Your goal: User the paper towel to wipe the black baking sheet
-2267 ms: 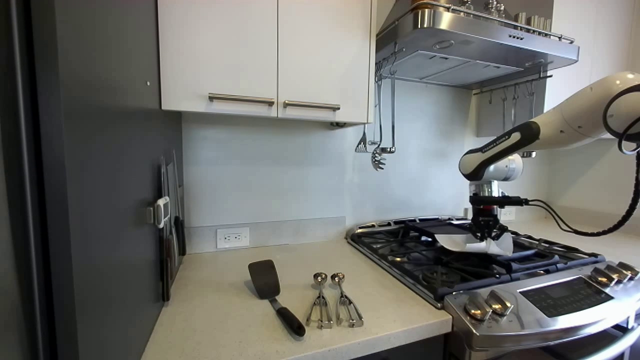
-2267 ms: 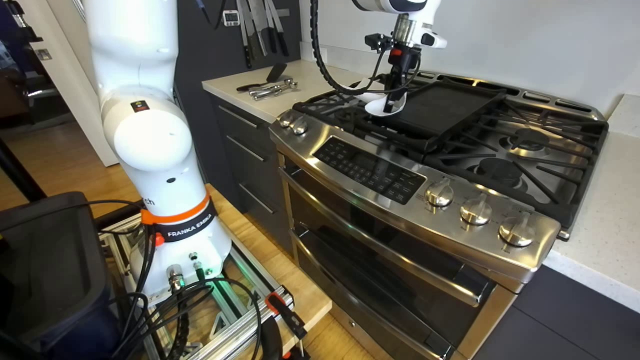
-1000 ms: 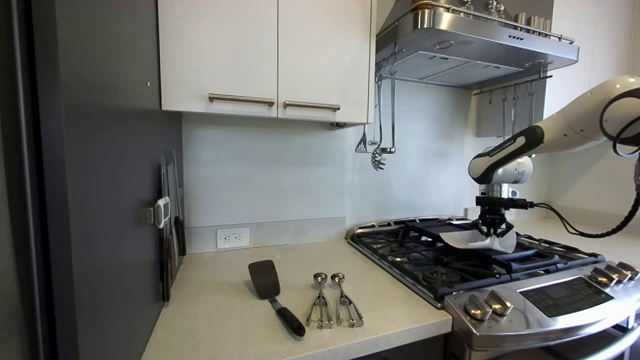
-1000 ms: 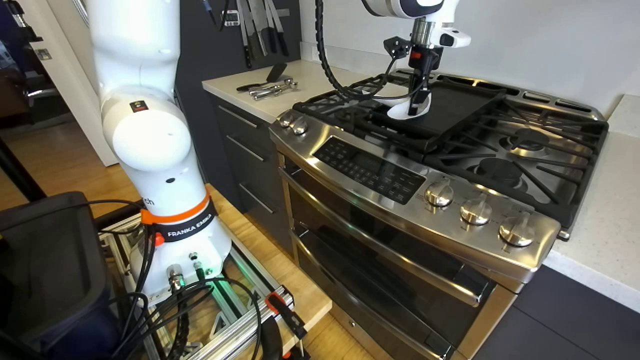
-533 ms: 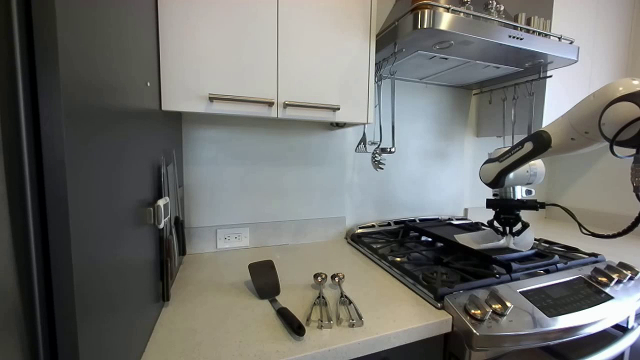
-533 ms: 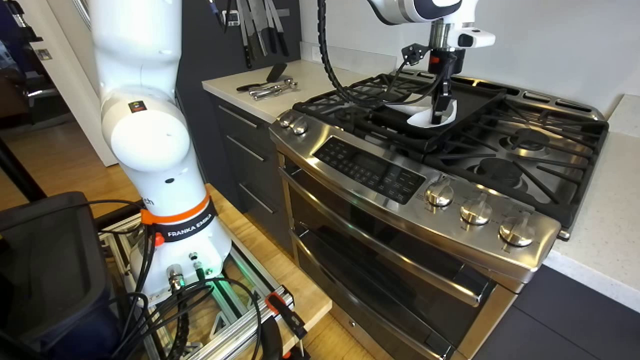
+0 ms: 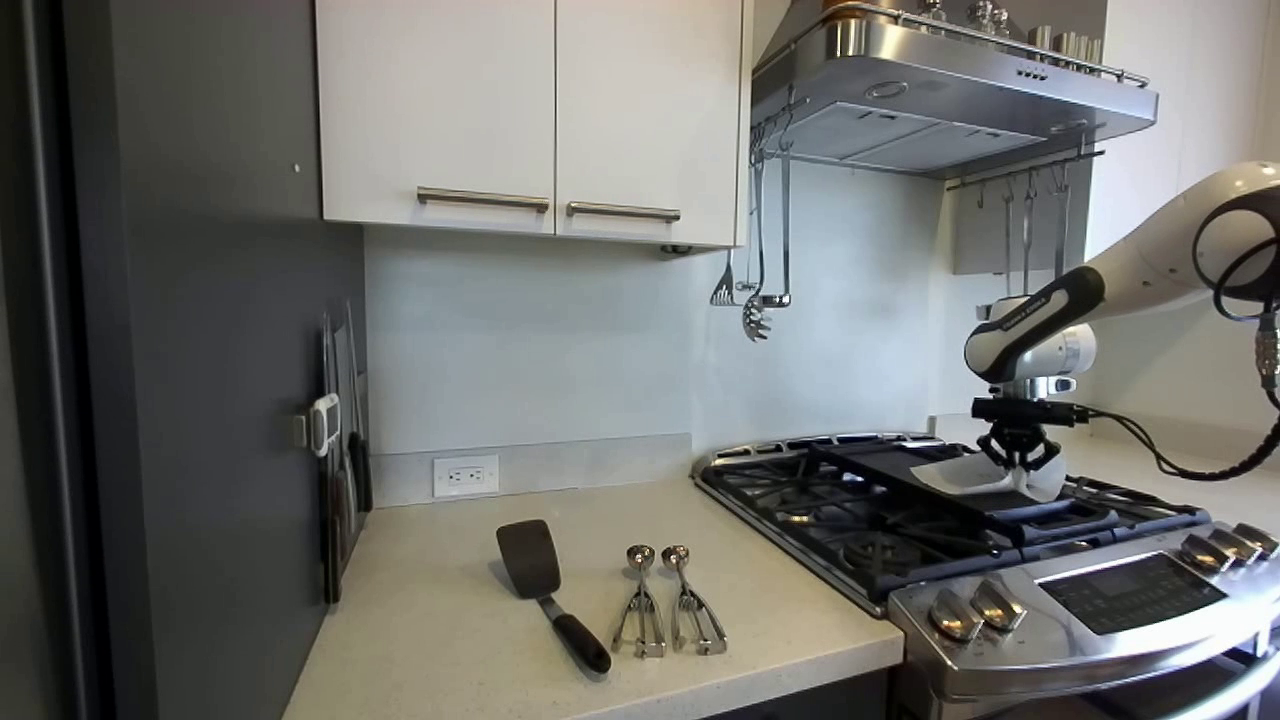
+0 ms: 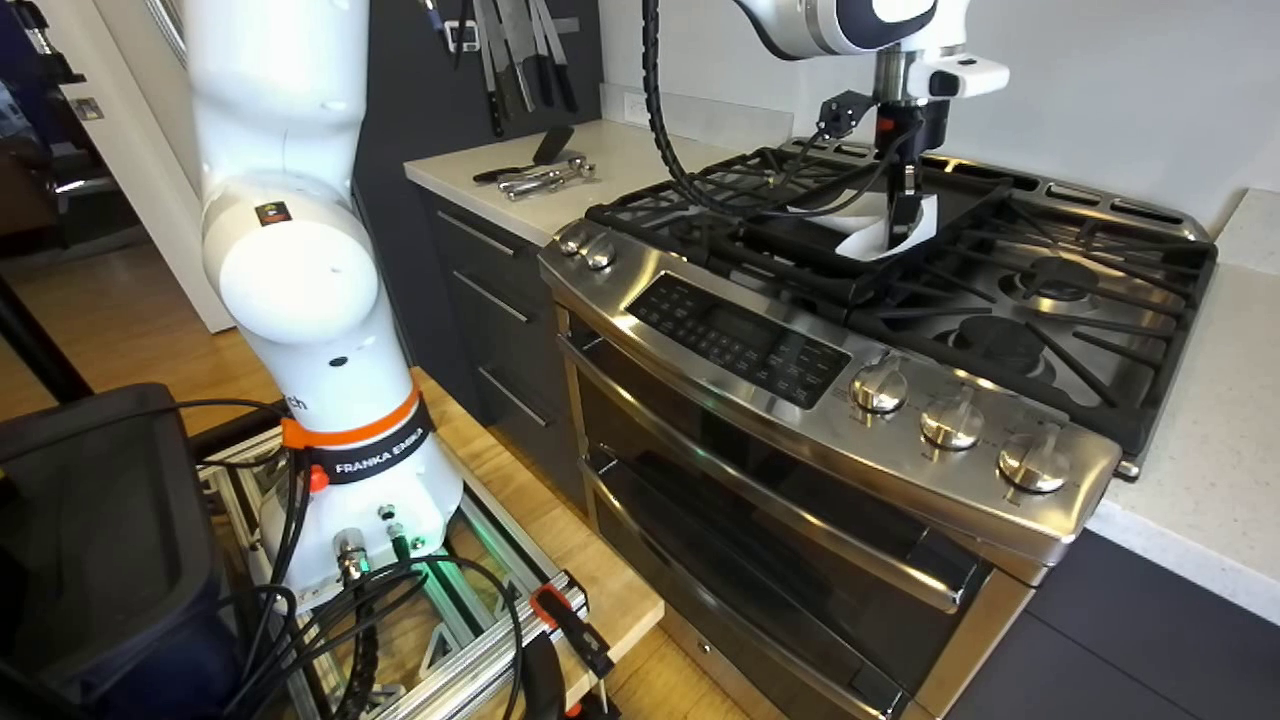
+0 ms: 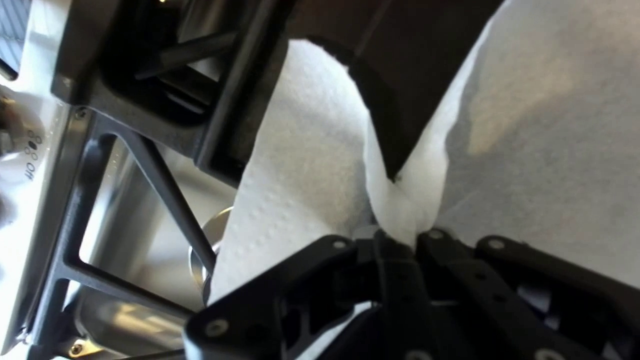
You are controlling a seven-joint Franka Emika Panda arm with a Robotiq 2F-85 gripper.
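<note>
Fingers [image 9: 450,260], black, jointed and studded with round screw heads, stand narrow against each other at the bottom of the wrist view, pinching a fold of paper towel [image 9: 410,215]. The towel is white, thin and soft-edged, dimpled with small embossed dots low on its left part; from the pinch it spreads into two curved lobes with a V-shaped gap between them. In that gap shows the black baking sheet [image 9: 410,55], flat and smooth; in both exterior views the towel lies over it, though I cannot tell how firmly, or whether, the two touch. The sheet, rectangular with a low rim, sits across the middle of the black stove grates [image 9: 72,270], their bars straight, angular and dull. Around these, the range [image 7: 1040,670] is brushed stainless steel, its curved front set with ridged, rounded knobs [image 8: 953,422] and a flat, dark control panel [image 8: 740,340]. Above is the robot arm [image 7: 1160,245], its shell white, smooth and rounded. Farther from the fingers, a pale, finely speckled countertop [image 7: 430,620] carries a spatula [image 7: 532,562], its flat dark blade round-cornered and its handle black, and just beside it two shiny metal scoops [image 7: 640,557] with small round bowls. Beyond are smooth white cabinets [image 7: 440,110] with straight bar handles [image 7: 483,197], and a broad, polished stainless range hood [image 7: 960,60].
</note>
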